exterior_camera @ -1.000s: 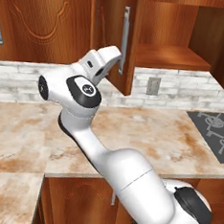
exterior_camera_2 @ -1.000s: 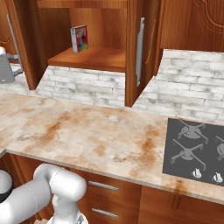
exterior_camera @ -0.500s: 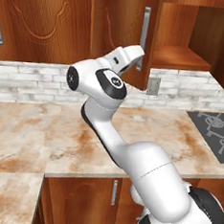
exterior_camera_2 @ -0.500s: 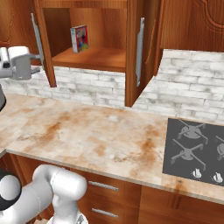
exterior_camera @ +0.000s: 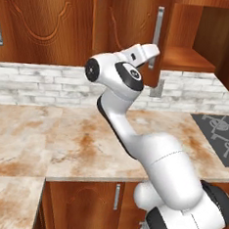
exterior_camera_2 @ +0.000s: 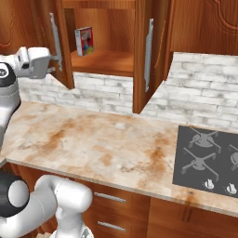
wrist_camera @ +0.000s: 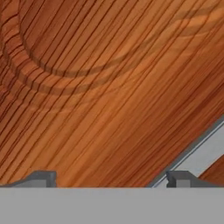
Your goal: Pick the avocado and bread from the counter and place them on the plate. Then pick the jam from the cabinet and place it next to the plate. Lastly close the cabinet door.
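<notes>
Hand view has the cabinet door (wrist_camera: 100,87) right in front of the gripper (wrist_camera: 109,177), wood grain close up, its silver handle (wrist_camera: 197,153) just off one fingertip. Jaws spread wide, holding nothing, probably because it's pushing the door shut. Beyond it, a small red box (exterior_camera_2: 84,41) sits on the cabinet shelf (exterior_camera_2: 104,62), tabletop (exterior_camera_2: 102,144) below.

Reddish-brown striped grain with a darker carved curl on the door (wrist_camera: 105,87); silver handle (wrist_camera: 199,153). Beige marbled counter (exterior_camera_2: 107,144) veined rust-brown. White-grey brick backsplash (exterior_camera_2: 204,88). Red box (exterior_camera_2: 84,41) with multicoloured print on the shelf. Dark grey hob (exterior_camera_2: 209,158). White arm (exterior_camera: 134,133), dark joints.
</notes>
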